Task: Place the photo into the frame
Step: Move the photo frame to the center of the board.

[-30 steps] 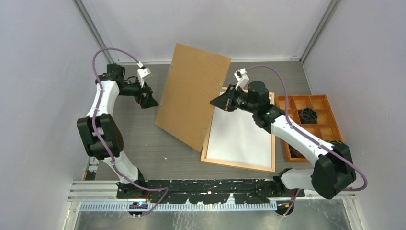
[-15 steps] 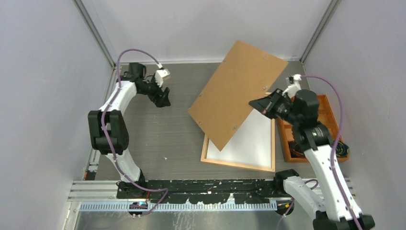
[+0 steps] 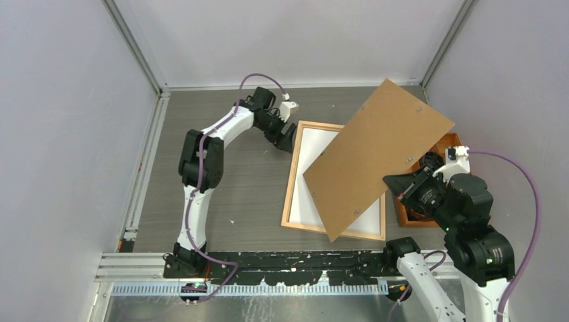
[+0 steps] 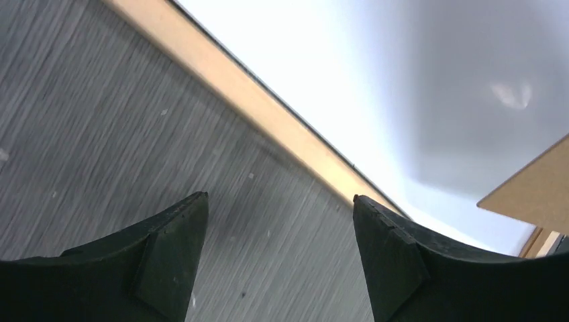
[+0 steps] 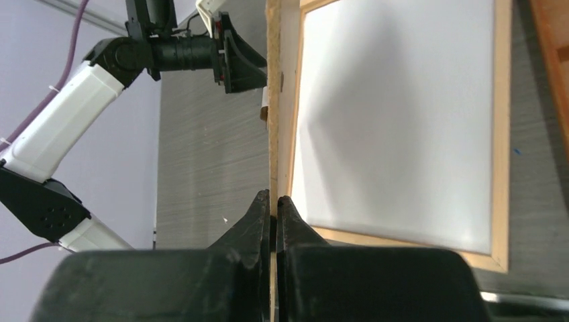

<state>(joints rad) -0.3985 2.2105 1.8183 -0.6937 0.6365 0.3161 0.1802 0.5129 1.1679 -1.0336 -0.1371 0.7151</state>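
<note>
I'm holding the photo (image 3: 379,157) in the right claw (image 3: 397,184), which is pinching the board's edge at the 4 o'clock side; the plain brown back is facing up at the overhead camera. From the right wrist camera I'm looking along that board edge-on (image 5: 272,100), with both fingers of the claw (image 5: 272,201) pressing flat against it. The photo is hanging tilted over the right half of the frame (image 3: 290,181), its long sides running from about 7 o'clock to 1 o'clock, and its far corner is reaching out past the frame toward the orange compartment tray (image 3: 453,141) at 3 o'clock. Its near corner is overlapping the frame's near border, though I cannot tell whether the two are touching. The frame itself is lying flat on the grey surface (image 3: 235,194), its white centre showing at the 9 o'clock side. The left claw (image 3: 287,139) is hovering at the frame's 11 o'clock corner, and in the left wrist view it (image 4: 278,196) is standing spread wide with nothing between its fingers, looking down on the surface (image 4: 100,134) just beside the light-wood border (image 4: 268,111), with a corner of the photo (image 4: 537,194) showing at 3 o'clock.
</note>
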